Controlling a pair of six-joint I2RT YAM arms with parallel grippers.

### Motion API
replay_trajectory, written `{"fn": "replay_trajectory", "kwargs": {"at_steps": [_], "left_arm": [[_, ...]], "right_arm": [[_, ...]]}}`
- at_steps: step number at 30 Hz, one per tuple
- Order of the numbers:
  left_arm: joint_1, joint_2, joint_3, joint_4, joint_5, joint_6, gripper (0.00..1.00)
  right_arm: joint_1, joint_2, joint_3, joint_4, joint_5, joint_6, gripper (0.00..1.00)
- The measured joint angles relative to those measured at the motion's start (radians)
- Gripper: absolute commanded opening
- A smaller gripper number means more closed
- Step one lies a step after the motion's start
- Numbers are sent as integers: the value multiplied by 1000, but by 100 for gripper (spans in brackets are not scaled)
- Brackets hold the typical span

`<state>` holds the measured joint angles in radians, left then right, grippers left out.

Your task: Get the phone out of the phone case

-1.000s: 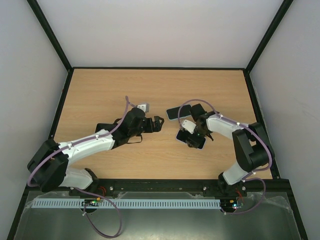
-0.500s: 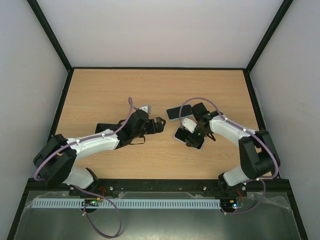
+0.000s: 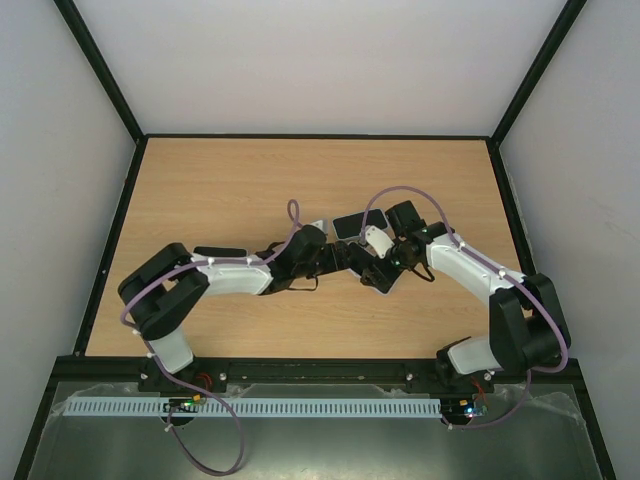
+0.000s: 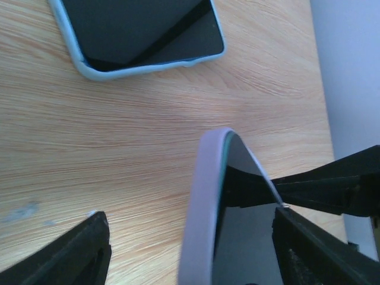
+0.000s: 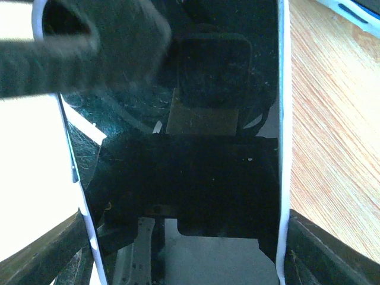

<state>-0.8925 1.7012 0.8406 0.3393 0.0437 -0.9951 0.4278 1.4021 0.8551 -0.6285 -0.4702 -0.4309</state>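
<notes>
1. Checking surface: light wood-grain table (image 3: pixel 220 190), black frame (image 3: pixel 103 75) round it, plain pale walls (image 3: pixel 320 60) on three sides.
2. Second phone (image 4: pixel 142 29) lies flat on tbl, screen up, in a light-blue case. Top view puts it just past centre, at 11 o'clock from the held one. The two are apart.
3. Left arm (image 3: pixel 225 272): base at the 7 o'clock corner, elbow folded back, forearm running low over tbl toward 3 o'clock.
4. Left gripper (image 3: pixel 347 258): jaws spread wide, fingers (image 4: pixel 77 249) either side of the held case's end. L wrist view shows clear space on the left only, nothing gripped.
5. Right arm (image 3: pixel 465 265): base at the 5 o'clock corner, elbow out at 4 o'clock, forearm reaching toward 10 o'clock. Its wrist meets the L one near tbl centre.
6. Right gripper (image 3: pixel 384 270): closed onto the phone case (image 4: pixel 199 225). Its fingers (image 5: pixel 323 255) bear against the two long edges and hold it up.
7. Case: pale lilac, raised off tbl and tilted, rounded corner uppermost in L wrist view. Position approx 4 o'clock of centre, close in.
8. Phone (image 5: pixel 178 148): seated in the case, glass dark and glossy, mirroring gripper parts. Pale rim runs down both long sides in R wrist view. Can't tell if any corner is unseated.
</notes>
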Motion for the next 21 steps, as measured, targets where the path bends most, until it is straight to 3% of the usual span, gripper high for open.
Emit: {"fn": "replay_trajectory", "kwargs": {"at_steps": [7,11,12,13,14,16,18,21], "left_arm": [[-12,71,23,126,64,-78,40],[-13,88,28,190,90,-109,18],[-13,91,32,205,95,-115,13],[-12,91,34,220,100,-120,8],[-13,91,37,229,107,-110,5],[-11,91,38,231,112,-97,3],[-11,89,40,216,108,-80,3],[-1,63,40,152,109,-16,3]], "right_arm": [[0,-24,-2,39,-7,74,11],[0,-49,-2,62,3,117,13],[0,-51,-3,66,8,126,18],[-1,-53,-4,68,13,134,33],[-1,-54,-6,72,15,142,57],[-6,-60,-6,68,4,147,83],[-1,-66,-5,74,0,156,96],[3,-90,2,72,-13,155,98]]}}
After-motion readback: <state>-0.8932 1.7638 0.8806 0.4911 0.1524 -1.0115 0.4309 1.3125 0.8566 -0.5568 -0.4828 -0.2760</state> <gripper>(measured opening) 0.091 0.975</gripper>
